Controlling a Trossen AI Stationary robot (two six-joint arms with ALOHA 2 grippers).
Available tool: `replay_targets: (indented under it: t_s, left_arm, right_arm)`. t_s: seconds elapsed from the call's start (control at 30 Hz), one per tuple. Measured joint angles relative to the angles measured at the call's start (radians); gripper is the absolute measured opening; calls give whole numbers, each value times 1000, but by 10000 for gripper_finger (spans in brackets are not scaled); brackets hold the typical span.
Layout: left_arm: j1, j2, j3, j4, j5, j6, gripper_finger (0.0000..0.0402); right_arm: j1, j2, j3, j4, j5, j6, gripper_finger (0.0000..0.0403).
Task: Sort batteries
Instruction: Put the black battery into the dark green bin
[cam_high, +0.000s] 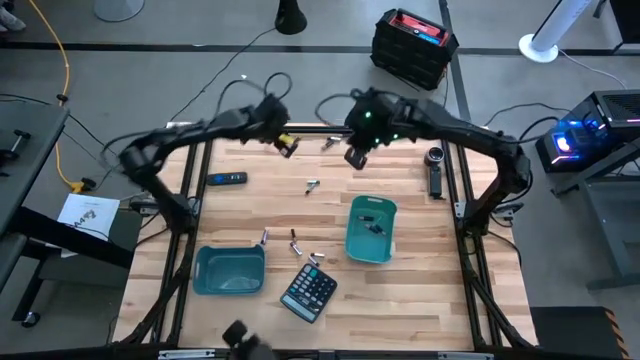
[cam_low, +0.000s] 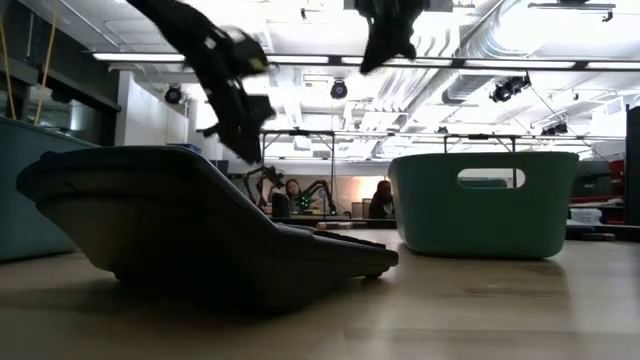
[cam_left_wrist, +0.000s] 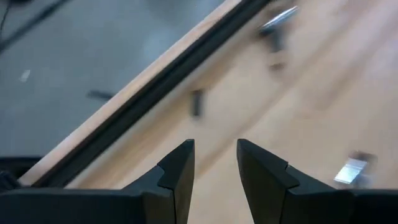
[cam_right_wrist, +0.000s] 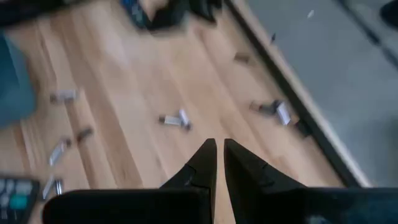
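Several small batteries lie scattered on the wooden table: one (cam_high: 312, 186) mid-table, a few (cam_high: 295, 243) between the bins, one (cam_high: 330, 143) near the far edge. At least two batteries lie inside the right teal bin (cam_high: 385, 250). My left gripper (cam_high: 287, 146) hangs open over the far edge, nothing between its fingers (cam_left_wrist: 180, 165). My right gripper (cam_high: 355, 158) hangs high over the table's far middle. Its fingers (cam_right_wrist: 205, 158) are shut but for a slit and hold nothing. Batteries (cam_right_wrist: 174, 120) show on the wood below it.
A second teal bin (cam_high: 205, 278) stands near left, a dark calculator (cam_high: 308, 292) at the near edge, close before the low camera (cam_low: 200, 230). A black remote (cam_high: 228, 179) lies at the left, a dark object (cam_high: 435, 172) at the far right. A black frame rail (cam_left_wrist: 155, 93) runs along the far edge.
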Motion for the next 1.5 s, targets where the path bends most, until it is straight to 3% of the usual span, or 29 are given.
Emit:
replay_targets:
  t_s: [0.13, 0.33, 0.83, 0.97, 1.13, 1.33, 1.5]
  left_arm:
    - [55, 203, 173, -101, -2, 19, 116]
    - [83, 404, 358, -188, 103, 10, 116]
    - [76, 598, 429, -195, 53, -7, 116]
    - [85, 599, 429, -212, 98, -1, 96]
    - [77, 561, 425, -253, 121, 32, 16]
    - [30, 415, 419, -272, 156, 90, 9]
    - [-100, 265, 353, -212, 342, 179, 8]
  right_arm:
    - [0, 0, 110, -36, 43, 8, 25]
    - [0, 0, 178, -76, 57, 69, 25]
    - [57, 2, 177, -96, 63, 130, 24]
    - [72, 2, 176, -95, 64, 141, 24]
    - [84, 2, 176, -95, 69, 115, 24]
    - [74, -7, 176, -108, 88, 86, 24]
    - [57, -67, 176, -141, 100, 68, 24]
